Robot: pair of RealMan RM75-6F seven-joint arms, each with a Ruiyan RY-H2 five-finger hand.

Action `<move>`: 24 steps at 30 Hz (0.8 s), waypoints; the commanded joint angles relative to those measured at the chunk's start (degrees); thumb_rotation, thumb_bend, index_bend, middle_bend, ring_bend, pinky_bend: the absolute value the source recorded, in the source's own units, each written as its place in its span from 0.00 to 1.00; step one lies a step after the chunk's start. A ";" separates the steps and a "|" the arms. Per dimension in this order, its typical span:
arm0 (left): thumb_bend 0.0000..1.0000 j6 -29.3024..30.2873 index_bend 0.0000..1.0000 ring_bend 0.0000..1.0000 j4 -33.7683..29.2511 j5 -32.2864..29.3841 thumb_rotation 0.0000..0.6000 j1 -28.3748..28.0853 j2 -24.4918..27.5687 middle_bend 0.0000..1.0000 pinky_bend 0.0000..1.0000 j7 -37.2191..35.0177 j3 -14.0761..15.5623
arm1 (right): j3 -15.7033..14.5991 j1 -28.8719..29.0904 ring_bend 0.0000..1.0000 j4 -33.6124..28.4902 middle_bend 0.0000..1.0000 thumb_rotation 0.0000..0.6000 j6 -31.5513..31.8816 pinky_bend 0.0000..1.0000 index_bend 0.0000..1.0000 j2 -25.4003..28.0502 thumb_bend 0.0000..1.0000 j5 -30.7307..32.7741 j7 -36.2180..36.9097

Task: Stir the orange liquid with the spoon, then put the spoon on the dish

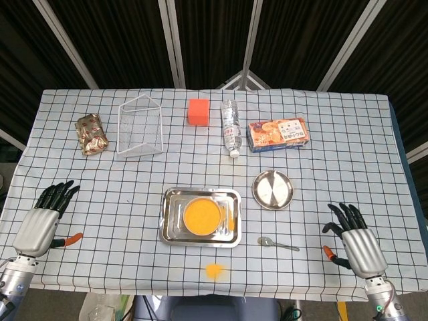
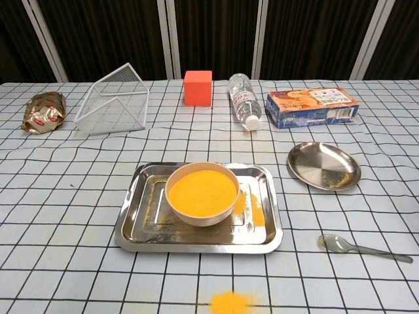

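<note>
A bowl of orange liquid (image 1: 202,215) (image 2: 202,192) stands in a steel tray (image 1: 171,232) (image 2: 129,236) at the table's front middle. The metal spoon (image 1: 277,245) (image 2: 363,248) lies flat on the cloth to the tray's right. The round steel dish (image 1: 272,189) (image 2: 324,166) sits just behind the spoon. My right hand (image 1: 353,241) hovers open at the front right, a short way right of the spoon. My left hand (image 1: 43,220) hovers open at the front left edge. Neither hand shows in the chest view.
Along the back lie a snack packet (image 1: 91,133), a white wire basket (image 1: 141,127), an orange cube (image 1: 198,111), a water bottle on its side (image 1: 231,126) and a biscuit box (image 1: 278,134). An orange spill (image 1: 214,270) marks the cloth in front of the tray.
</note>
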 commanded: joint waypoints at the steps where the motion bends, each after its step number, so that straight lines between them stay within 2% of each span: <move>1: 0.00 -0.02 0.00 0.00 -0.01 -0.06 1.00 0.00 0.02 0.00 0.02 -0.02 -0.01 | -0.21 1.23 0.00 -0.62 0.14 1.00 -2.33 0.00 0.47 -2.72 0.34 0.24 -3.85; 7: 0.00 0.00 0.00 0.00 0.01 -0.10 1.00 -0.04 0.13 0.00 0.02 -0.50 -0.11 | 0.18 2.53 0.00 -0.05 0.14 1.00 -5.77 0.00 0.47 -7.62 0.34 3.08 -10.31; 15: 0.00 0.03 0.00 0.00 0.12 -0.72 1.00 -0.19 0.32 0.00 0.02 -1.47 -0.69 | 1.74 3.53 0.00 2.17 0.14 1.00 -7.88 0.00 0.47 -12.78 0.34 8.06 -15.42; 24: 0.00 -0.73 0.00 0.00 0.04 -1.04 1.00 -0.59 0.68 0.00 0.02 -1.48 -0.79 | 1.33 3.90 0.00 3.49 0.14 1.00 -9.01 0.00 0.47 -15.75 0.34 10.76 -18.48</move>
